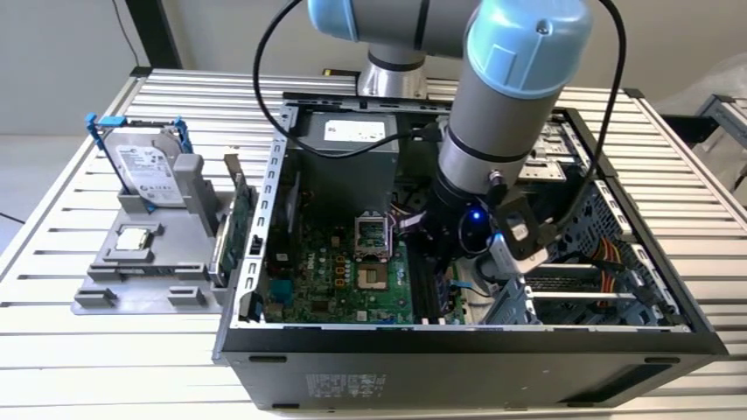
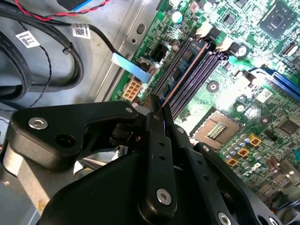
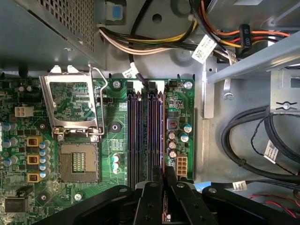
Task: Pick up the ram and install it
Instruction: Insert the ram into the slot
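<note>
My gripper [image 1: 445,264] reaches down into the open computer case [image 1: 467,337], over the motherboard [image 1: 338,271]. The ram [image 2: 185,70] is a thin dark stick seen edge-on, standing along the outermost of the memory slots [image 3: 140,136]. In both wrist views the black fingers are drawn together on its near end: the gripper [image 2: 157,106] pinches the ram [image 3: 162,136] where it meets the gripper [image 3: 164,174]. Its lower edge sits at the slot; how deep it goes is hidden.
Beside the slots lie the bare CPU socket [image 3: 79,161] and its raised metal lid [image 3: 75,105]. Cable bundles [image 3: 253,140] and a metal bracket [image 3: 253,65] crowd the other side. Outside the case, a grey fixture [image 1: 140,262] holds a hard drive [image 1: 152,171] and a green card [image 1: 233,232].
</note>
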`<move>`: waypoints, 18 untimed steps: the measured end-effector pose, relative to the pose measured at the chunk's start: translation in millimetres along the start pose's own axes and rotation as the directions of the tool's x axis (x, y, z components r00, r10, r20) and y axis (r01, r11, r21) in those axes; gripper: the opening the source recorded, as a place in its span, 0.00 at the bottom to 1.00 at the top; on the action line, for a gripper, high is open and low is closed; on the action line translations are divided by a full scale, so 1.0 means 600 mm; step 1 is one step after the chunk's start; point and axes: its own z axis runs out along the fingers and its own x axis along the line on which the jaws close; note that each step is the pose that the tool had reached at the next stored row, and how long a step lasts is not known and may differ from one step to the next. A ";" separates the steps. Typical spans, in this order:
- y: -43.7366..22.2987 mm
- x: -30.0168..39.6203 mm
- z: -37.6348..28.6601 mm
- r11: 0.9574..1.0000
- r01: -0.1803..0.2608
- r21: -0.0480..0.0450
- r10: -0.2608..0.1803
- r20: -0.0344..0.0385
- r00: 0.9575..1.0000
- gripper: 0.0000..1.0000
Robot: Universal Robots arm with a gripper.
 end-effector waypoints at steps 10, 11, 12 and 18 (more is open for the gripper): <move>0.001 0.004 0.003 1.000 0.000 0.000 0.000 0.000 1.000 0.00; 0.001 0.004 0.003 1.000 0.000 0.000 0.000 0.000 1.000 0.00; 0.001 0.004 0.003 1.000 0.000 0.000 0.000 0.000 1.000 0.00; 0.001 0.004 0.003 1.000 0.000 0.000 0.000 0.000 1.000 0.00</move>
